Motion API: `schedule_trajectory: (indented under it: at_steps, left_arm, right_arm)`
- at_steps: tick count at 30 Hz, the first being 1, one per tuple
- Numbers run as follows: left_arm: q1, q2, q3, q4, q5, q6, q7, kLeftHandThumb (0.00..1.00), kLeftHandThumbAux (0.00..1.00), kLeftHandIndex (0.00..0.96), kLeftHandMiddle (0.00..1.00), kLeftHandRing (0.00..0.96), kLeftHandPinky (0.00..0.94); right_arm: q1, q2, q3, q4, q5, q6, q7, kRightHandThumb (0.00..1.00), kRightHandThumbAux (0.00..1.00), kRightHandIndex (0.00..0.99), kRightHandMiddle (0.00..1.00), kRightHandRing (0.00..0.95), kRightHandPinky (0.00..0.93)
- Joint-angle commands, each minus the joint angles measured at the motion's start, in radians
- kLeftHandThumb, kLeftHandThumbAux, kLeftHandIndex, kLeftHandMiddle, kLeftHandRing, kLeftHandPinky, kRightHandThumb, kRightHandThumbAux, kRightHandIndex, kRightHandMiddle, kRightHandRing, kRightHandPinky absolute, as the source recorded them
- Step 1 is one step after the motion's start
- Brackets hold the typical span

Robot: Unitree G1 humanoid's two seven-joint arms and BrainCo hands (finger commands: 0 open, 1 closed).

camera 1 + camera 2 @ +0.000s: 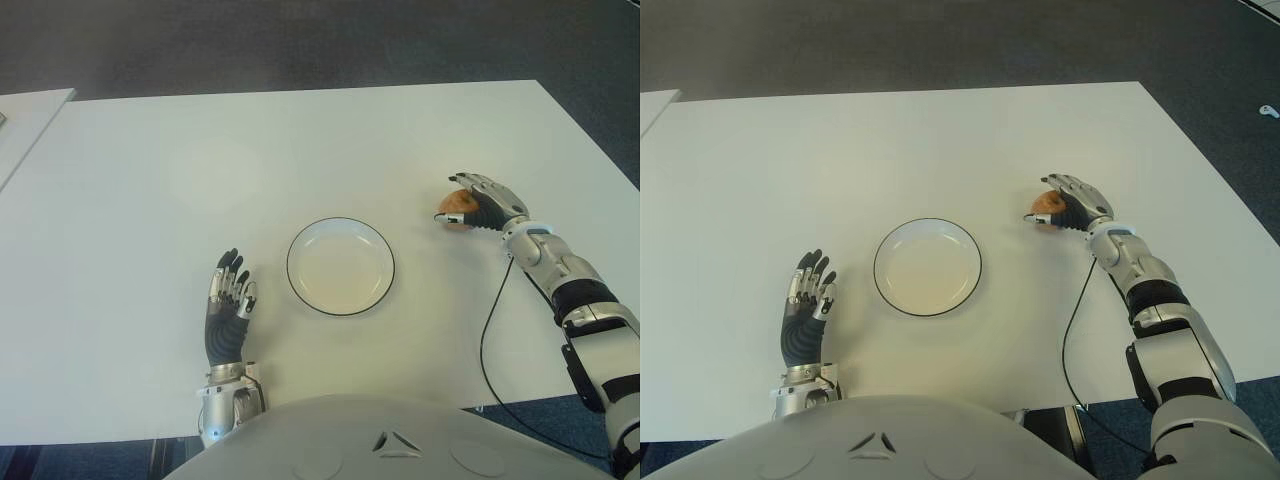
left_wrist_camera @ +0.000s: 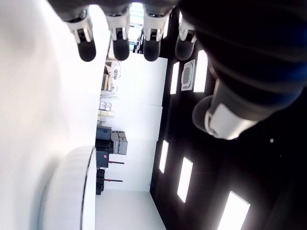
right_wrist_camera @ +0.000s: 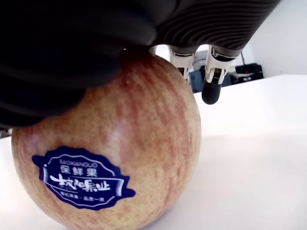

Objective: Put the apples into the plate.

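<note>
A red-yellow apple [image 1: 456, 206] with a blue sticker [image 3: 84, 178] sits on the white table [image 1: 200, 150], to the right of the plate. My right hand [image 1: 470, 195] lies over it, palm at its right side. The fingers [image 3: 211, 79] reach out open past the far side and the thumb hooks round the near left side. The white plate with a dark rim [image 1: 340, 219] stands at the table's middle and holds nothing. My left hand [image 1: 230, 295] shows left of the plate near the front edge, fingers straight and spread, holding nothing.
A black cable [image 1: 488, 335] runs from my right forearm down over the table's front edge. A second white table [image 1: 25, 115] adjoins at the far left. Dark carpet lies beyond the far and right edges.
</note>
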Motion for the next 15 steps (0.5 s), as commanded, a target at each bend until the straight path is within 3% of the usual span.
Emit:
schedule_trajectory:
  at_steps: [1,15]
  left_arm:
    - [0.004,-0.019,-0.003,0.052,-0.05,0.033,-0.028,0.217,0.68,0.0,0.0,0.0,0.0]
    - [-0.001,-0.024,0.008,0.061,-0.046,0.036,-0.021,0.219,0.694,0.0,0.0,0.0,0.0]
  right_arm:
    - [-0.014,0.045,0.036,0.079,-0.008,-0.006,-0.019,0.257,0.286,0.0,0.0,0.0,0.017]
    - [-0.023,0.067,0.072,0.144,0.002,-0.042,-0.048,0.254,0.286,0.0,0.0,0.0,0.02]
